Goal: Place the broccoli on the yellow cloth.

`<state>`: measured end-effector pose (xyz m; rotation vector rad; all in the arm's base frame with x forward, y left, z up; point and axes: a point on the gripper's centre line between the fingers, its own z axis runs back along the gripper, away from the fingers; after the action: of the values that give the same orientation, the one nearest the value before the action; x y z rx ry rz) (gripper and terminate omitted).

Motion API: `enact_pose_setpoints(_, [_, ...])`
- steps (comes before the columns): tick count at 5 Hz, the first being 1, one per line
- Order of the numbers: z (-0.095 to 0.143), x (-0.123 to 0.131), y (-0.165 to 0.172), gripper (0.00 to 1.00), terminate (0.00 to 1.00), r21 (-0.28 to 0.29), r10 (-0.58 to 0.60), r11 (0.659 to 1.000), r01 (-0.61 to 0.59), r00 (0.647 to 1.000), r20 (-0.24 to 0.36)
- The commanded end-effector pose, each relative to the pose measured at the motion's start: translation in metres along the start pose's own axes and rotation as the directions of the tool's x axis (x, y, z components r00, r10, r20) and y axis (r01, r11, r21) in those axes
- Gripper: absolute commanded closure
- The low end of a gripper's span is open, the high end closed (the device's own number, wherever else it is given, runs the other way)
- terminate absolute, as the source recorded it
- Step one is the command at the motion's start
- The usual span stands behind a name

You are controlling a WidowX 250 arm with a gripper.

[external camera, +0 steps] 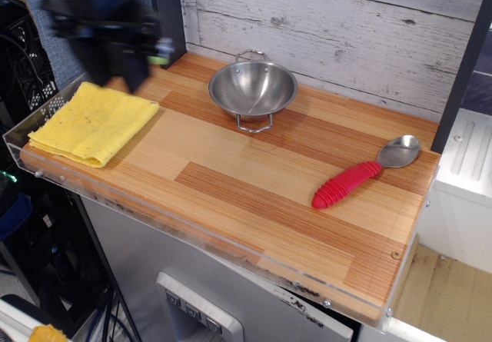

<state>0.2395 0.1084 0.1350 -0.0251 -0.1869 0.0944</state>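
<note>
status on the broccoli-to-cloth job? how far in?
Done: no broccoli lies on the wooden board, so it looks picked up. In hand: the gripper, motion-blurred, sits above the far edge of the yellow cloth; the broccoli itself can't be made out in the blur. Left: lower and release; the cloth is bare.

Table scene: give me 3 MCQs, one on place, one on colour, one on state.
1. Where is the claw?
A. Over the cloth's back edge
B. Over the spoon
C. In the bowl

2. What colour is the spoon handle?
A. Blue
B. Red
C. Green

3. How does the bowl look?
A. Tipped over
B. Upright, empty
C. Holding the spoon

Answers:
1 A, the blurred claw hangs above the far edge of the cloth.
2 B, the ribbed grip is red.
3 B, it stands on its base with bare steel inside.
</note>
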Motion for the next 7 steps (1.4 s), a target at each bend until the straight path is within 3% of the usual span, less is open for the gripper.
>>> enact_pose_setpoints(1, [0.002,0.019,0.087,1.00,0.00,0.054,0.050,0.997,-0.048,0.998,-0.037])
enact_pose_setpoints(3, [-0.032,0.028,0.116,1.00,0.00,0.121,0.073,0.991,-0.060,0.992,-0.106])
enact_pose_setpoints(4, [-0.057,0.028,0.105,1.00,0.00,0.135,0.066,0.990,-0.047,0.988,-0.140])
enact_pose_setpoints(5, [-0.081,0.025,0.094,1.00,0.00,0.095,0.065,0.994,-0.049,0.981,-0.181])
enact_pose_setpoints(7, [-0.093,0.022,0.087,1.00,0.00,0.077,0.058,0.996,-0.043,0.975,-0.214])
